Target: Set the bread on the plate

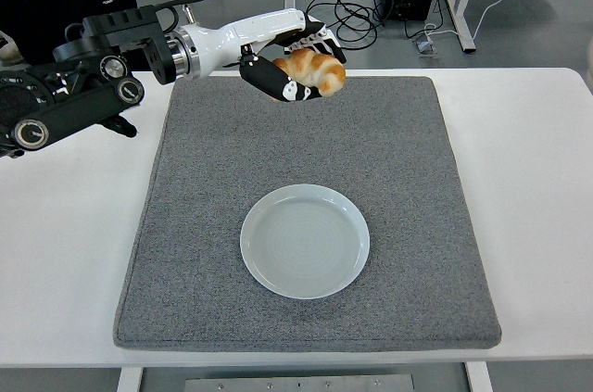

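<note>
Grey mat [408,160] below; left hand [292,63] grips bread [315,70], lifted.

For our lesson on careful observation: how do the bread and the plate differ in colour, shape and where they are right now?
The bread is golden brown and lumpy; the plate is pale, smooth and round. The bread is held up in the left hand over the far part of the grey mat; the plate lies flat on the mat, empty, nearer the camera. Only the plate sits wholly within the mat's outline.

Bright, even overhead light fills the sharp picture, leaving only a faint soft shadow round the plate [305,240] and mild glare on the white table [528,179].
</note>
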Tool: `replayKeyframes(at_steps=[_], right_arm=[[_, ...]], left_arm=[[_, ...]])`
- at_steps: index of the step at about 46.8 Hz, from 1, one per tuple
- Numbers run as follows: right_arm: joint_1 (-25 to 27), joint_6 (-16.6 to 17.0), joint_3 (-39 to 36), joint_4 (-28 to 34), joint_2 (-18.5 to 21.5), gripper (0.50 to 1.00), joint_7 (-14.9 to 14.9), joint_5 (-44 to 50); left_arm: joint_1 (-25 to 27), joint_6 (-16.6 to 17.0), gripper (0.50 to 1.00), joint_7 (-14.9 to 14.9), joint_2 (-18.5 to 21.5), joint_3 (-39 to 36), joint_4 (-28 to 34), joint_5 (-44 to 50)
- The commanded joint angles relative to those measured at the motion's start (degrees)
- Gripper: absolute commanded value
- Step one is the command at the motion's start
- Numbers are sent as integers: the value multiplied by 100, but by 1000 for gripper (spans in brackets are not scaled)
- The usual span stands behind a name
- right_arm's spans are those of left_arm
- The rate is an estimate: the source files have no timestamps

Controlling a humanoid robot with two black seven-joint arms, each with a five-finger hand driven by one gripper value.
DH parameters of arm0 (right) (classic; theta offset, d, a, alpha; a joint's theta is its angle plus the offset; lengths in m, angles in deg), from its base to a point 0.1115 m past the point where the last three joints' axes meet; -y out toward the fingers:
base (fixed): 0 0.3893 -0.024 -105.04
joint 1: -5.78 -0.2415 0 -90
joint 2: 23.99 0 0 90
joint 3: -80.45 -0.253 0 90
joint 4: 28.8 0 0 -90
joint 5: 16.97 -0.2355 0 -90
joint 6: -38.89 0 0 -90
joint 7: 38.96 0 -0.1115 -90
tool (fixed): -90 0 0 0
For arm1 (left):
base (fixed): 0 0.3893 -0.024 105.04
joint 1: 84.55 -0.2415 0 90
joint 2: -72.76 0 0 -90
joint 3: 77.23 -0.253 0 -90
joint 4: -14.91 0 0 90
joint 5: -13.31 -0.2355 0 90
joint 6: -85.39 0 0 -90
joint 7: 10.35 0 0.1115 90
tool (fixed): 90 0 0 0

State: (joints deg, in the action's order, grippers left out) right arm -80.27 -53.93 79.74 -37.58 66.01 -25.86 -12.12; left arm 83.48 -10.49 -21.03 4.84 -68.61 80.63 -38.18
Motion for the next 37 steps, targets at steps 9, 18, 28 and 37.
replayKeyframes(at_steps=[9, 18, 28, 37], right_arm=[[1, 1, 0, 8, 0, 1000, 0, -1], [-8, 1, 0, 8, 0, 1000, 0, -1], [-8, 1, 0, 17, 0, 1000, 0, -1], [-8, 1, 0, 17, 0, 1000, 0, -1]], left_arm=[[-60, 69, 500, 355, -3, -228, 653, -89], [-95, 315, 500, 347, 15, -721, 1093, -387], [-648, 605, 500, 276, -3, -827, 1111, -1345], [-1184, 1000, 500, 232, -3, -791, 1111, -1899]])
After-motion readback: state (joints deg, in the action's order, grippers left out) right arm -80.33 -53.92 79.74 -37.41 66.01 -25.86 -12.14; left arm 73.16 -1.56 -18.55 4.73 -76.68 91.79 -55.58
